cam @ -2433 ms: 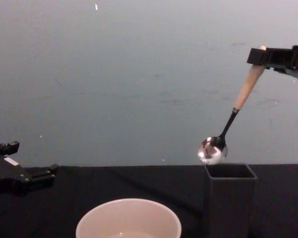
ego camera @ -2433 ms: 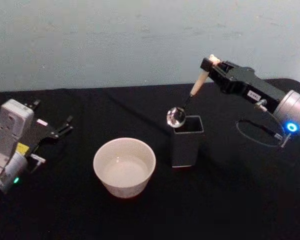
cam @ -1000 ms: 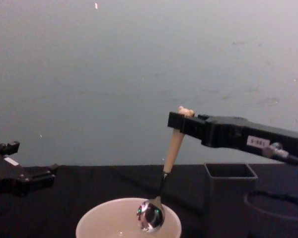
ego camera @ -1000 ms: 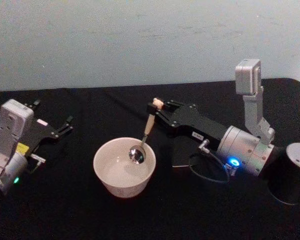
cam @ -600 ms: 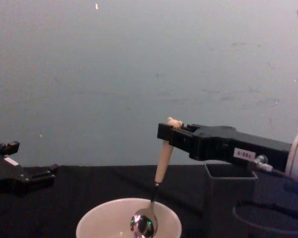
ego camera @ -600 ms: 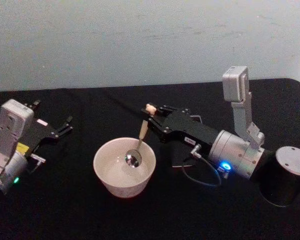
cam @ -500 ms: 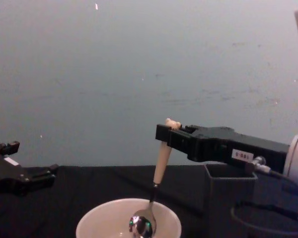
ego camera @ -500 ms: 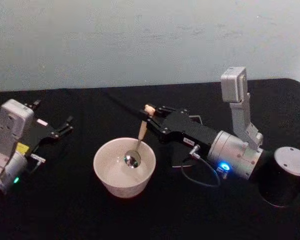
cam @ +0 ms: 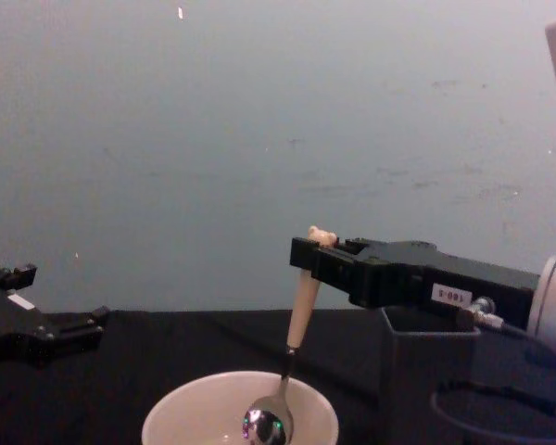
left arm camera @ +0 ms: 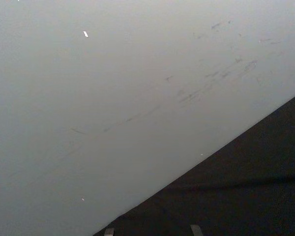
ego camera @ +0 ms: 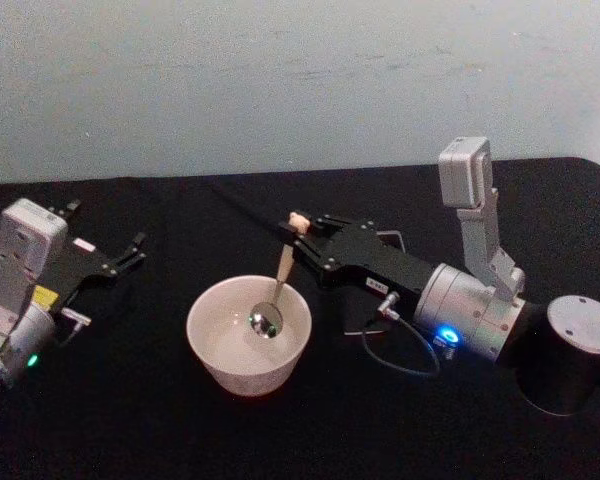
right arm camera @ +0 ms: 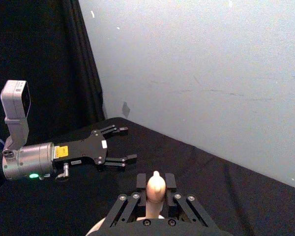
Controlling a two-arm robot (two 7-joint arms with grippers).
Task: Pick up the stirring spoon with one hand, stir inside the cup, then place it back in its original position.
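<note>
The cream-white cup point(ego camera: 209, 352) stands on the black table near the middle. The stirring spoon point(ego camera: 282, 266) hangs tilted over it, its shiny bowl down inside the cup, seen in the chest view as the spoon point(cam: 301, 308) dipping below the cup point(cam: 171, 419) rim. My right gripper point(ego camera: 302, 236) is shut on the beige handle just under the bear head, reaching in from the right. The right wrist view shows the spoon point(right arm camera: 156, 187) top between the right gripper point(right arm camera: 156, 195) fingers. My left gripper point(ego camera: 128, 254) rests open at the table's left.
A dark grey square holder point(cam: 430, 375) stands right of the cup, under my right forearm. A black cable point(ego camera: 401, 354) loops beside the right wrist. Bare black cloth lies in front of the cup, and a pale wall is behind the table.
My right gripper carried the spoon from above the dark holder leftward and down, putting its bowl into the cup. In the last half second it barely shifted. The left arm stayed still.
</note>
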